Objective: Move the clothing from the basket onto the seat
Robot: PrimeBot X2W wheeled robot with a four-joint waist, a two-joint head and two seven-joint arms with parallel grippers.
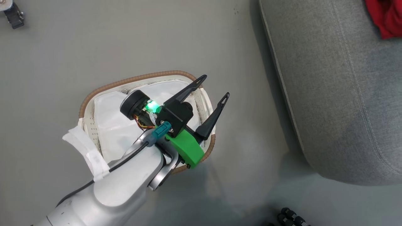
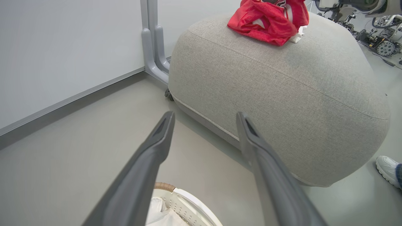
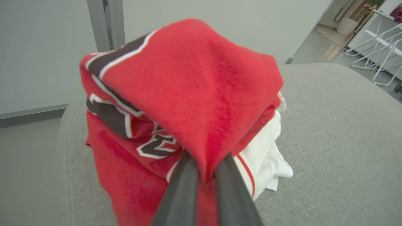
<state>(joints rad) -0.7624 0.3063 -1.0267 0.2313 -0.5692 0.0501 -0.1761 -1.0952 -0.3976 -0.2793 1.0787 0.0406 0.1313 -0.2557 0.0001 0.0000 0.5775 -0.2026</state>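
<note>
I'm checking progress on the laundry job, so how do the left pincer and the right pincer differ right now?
The left pincer stands wide open and empty; the right pincer is shut on the red clothing. The left pincer is over the edge of the basket; the right pincer is over the seat. Both have two long dark fingers.

A black, white-edged digit resembling a 2 is being displayed on the jersey (image 3: 154,147), just left of the right gripper (image 3: 205,160); the remaining lettering is being hidden by folds.
</note>
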